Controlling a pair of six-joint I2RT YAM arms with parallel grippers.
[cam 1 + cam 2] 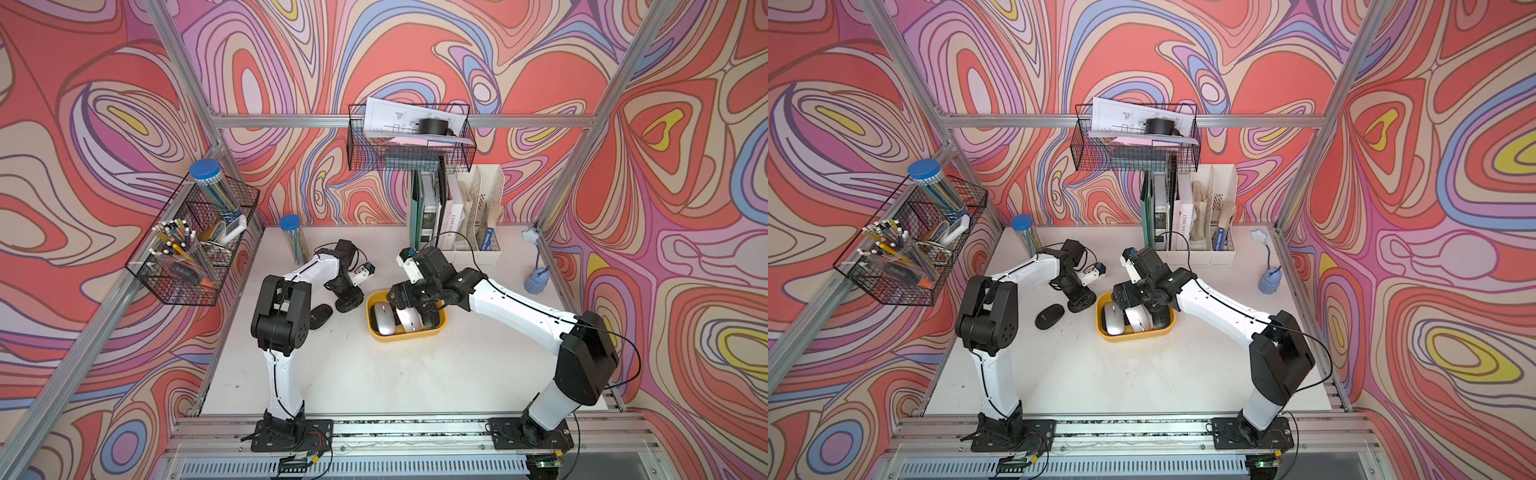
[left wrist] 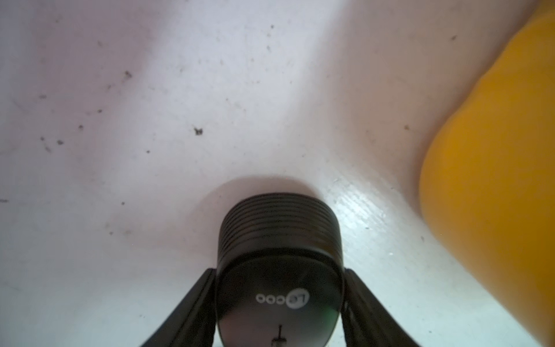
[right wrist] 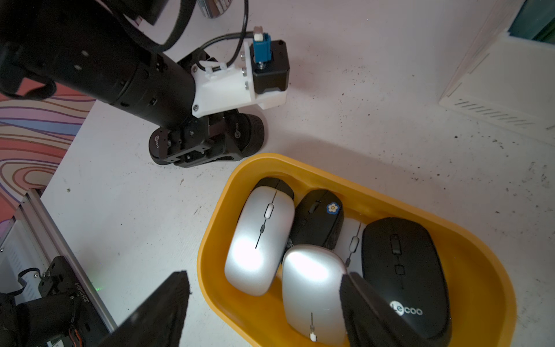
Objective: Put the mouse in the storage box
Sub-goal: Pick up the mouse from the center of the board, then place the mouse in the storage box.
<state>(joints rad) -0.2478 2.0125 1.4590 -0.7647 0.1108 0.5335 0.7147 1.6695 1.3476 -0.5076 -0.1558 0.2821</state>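
My left gripper (image 2: 279,270) is shut on a black Lecoo mouse (image 2: 279,228), one finger on each side of it, low at the white tabletop. It sits just left of the yellow storage box (image 2: 495,150). In both top views this gripper (image 1: 347,302) (image 1: 1080,302) is beside the box (image 1: 409,335) (image 1: 1136,335). A second black mouse (image 1: 320,316) (image 1: 1049,316) lies on the table further left. My right gripper (image 3: 264,288) hangs open over the box's left end (image 3: 210,240). The box holds several silver and black mice, and both fingers are up above them.
A blue-capped tube (image 1: 293,241) stands behind the left arm. A white file organizer (image 1: 469,216) with books stands at the back. A small blue lamp (image 1: 538,278) is at the right edge. Black wire baskets hang on the left wall (image 1: 195,245) and the back wall (image 1: 409,137).
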